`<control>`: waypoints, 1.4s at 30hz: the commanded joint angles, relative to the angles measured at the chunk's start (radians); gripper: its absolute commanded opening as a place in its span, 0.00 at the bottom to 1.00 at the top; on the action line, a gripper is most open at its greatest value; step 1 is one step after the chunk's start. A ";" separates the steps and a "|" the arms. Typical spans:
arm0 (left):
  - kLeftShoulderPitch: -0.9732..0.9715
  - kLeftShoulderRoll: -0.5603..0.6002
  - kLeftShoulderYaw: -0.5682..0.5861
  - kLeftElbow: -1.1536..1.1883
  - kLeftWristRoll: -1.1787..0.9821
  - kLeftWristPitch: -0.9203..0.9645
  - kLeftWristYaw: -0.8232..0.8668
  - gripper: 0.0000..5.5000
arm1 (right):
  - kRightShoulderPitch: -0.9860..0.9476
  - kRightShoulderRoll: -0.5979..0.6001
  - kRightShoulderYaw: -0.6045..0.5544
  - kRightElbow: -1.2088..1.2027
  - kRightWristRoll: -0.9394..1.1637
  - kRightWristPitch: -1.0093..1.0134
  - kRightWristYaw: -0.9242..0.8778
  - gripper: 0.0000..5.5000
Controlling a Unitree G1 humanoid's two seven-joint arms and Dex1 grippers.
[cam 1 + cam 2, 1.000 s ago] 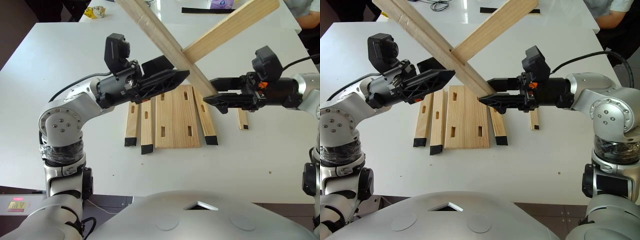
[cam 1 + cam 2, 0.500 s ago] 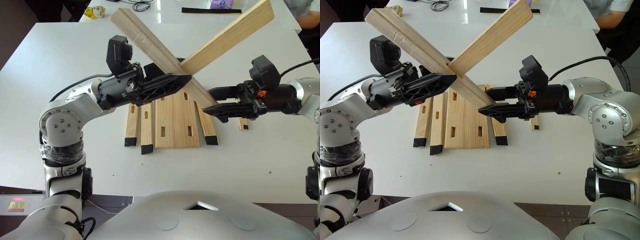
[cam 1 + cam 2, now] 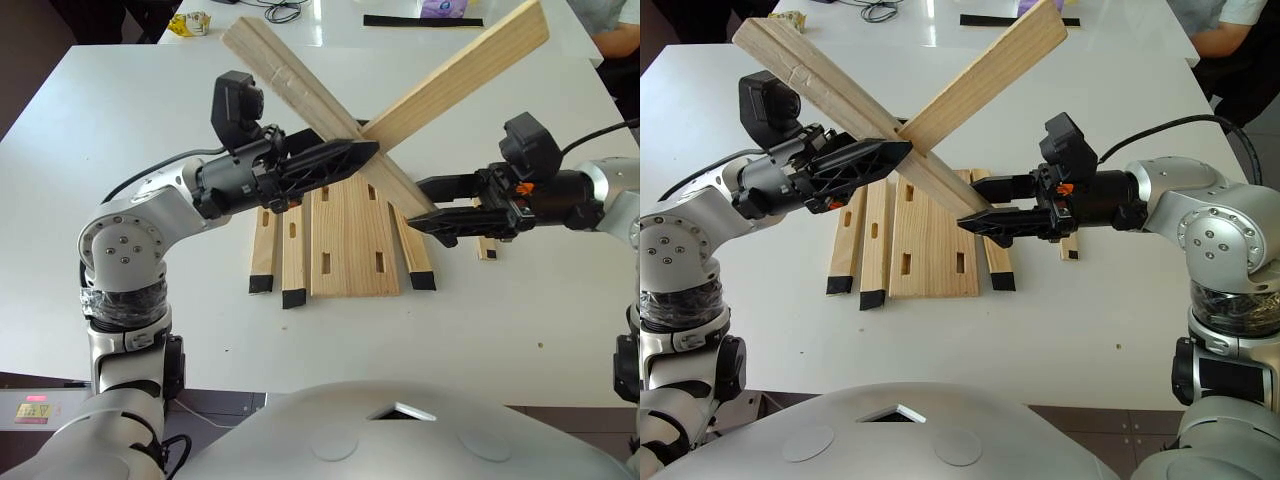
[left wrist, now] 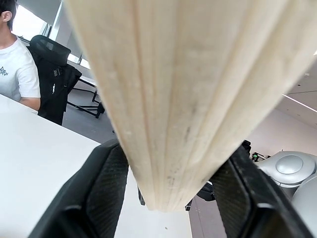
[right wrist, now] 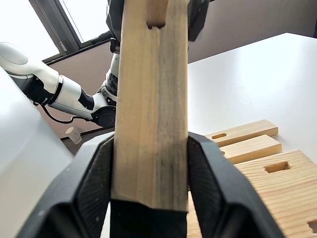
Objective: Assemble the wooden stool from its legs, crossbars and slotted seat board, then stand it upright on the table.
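Rising from the right gripper [image 3: 424, 204], a leg [image 3: 300, 82] with a jutting crossbar runs between the left gripper's [image 3: 352, 157] fingers.

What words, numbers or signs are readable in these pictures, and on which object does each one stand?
Small display below the white table: lit characters, too blurred to read.
Yellow packet behind the table: print too small to read.
Leg at both grippers, its crossbar, seat board: no writing seen.

No readable print on the seat board [image 3: 350, 250]; red display [image 3: 35, 408] digits too blurred.
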 commanded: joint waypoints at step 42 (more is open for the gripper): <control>0.013 0.017 -0.013 -0.019 0.090 -0.028 -0.011 0.37 | 0.044 -0.099 0.082 0.006 -0.133 -0.094 0.044 0.71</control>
